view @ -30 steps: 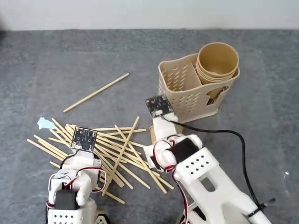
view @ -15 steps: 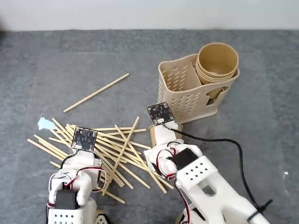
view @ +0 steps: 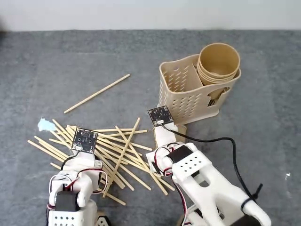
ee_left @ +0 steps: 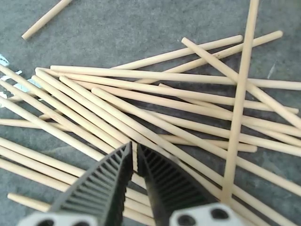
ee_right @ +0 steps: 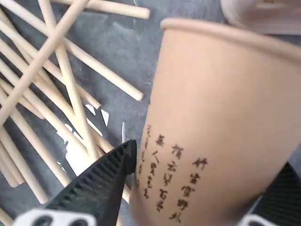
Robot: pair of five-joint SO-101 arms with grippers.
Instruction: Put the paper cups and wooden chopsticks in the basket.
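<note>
Paper cup (ee_right: pixel 211 117) sits between the right gripper's open fingers on the basket's (view: pixel 181 101) near side, ready to load; left gripper (ee_left: pixel 134 157), fingers narrow, hovers over chopsticks (ee_left: pixel 164 108).

Looks like a robotics lab or hobby test bench, not a kitchen. Two white plastic arms (view: pixel 207 183) with bare circuit boards (view: pixel 84 139), loose wiring (view: pixel 66 181) and a zip-tied black cable (view: pixel 207 140) sit on a grey felt mat (view: pixel 47 61) against a plain white wall (view: pixel 141 14). The props are cheap throwaway stuff laid straight on the mat: scattered chopsticks (view: pixel 122 153), a paper cup (ee_right: pixel 221 117), a slotted plastic basket (view: pixel 181 99).
</note>
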